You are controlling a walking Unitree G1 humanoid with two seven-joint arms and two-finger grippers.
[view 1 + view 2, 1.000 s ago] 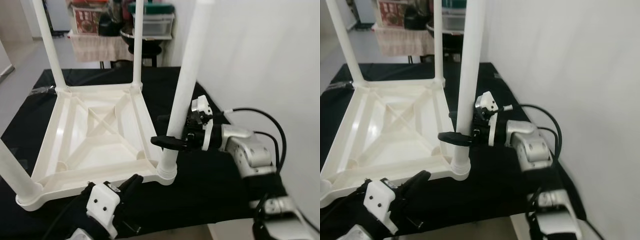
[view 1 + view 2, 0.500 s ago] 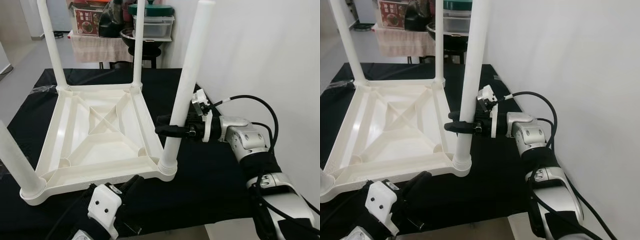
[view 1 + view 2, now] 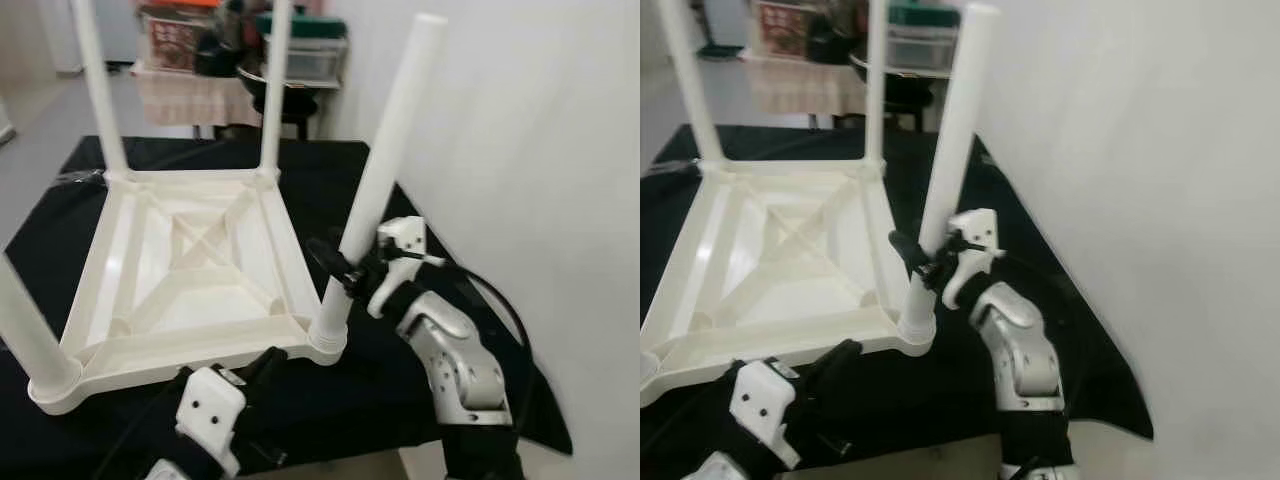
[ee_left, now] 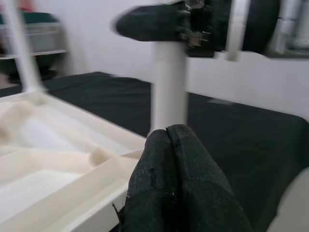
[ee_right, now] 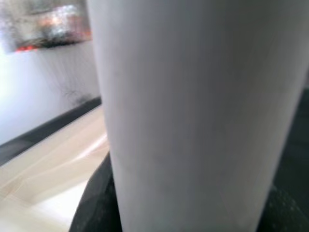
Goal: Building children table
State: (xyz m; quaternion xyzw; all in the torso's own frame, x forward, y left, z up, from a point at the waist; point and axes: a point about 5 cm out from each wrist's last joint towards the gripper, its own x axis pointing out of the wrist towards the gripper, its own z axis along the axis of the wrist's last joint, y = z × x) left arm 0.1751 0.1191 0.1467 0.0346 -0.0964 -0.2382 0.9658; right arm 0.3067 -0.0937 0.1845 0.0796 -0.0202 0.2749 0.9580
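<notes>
A white plastic children's table [image 3: 200, 345] lies upside down on a black cloth, with its legs pointing up. The near right leg [image 3: 385, 165] stands in its corner socket and leans to the right. My right gripper [image 3: 338, 268] is shut on this leg low down, a little above the socket. In the right wrist view the leg [image 5: 193, 116] is very close. My left gripper [image 3: 268, 362] is near the table's front rim, just left of that socket. It is shut on nothing, and its fingers [image 4: 171, 145] are pressed together in the left wrist view.
The other legs stand at the far left [image 3: 95, 80], far right [image 3: 272, 80] and near left [image 3: 25, 330]. A white wall [image 3: 560, 150] runs close on the right. The black cloth [image 3: 330, 165] ends near me. A shelf with containers [image 3: 300, 50] stands behind.
My right arm has swung from the right side to nearer and lower, still gripping the leg. The leg now leans further right. The left gripper has stayed put.
</notes>
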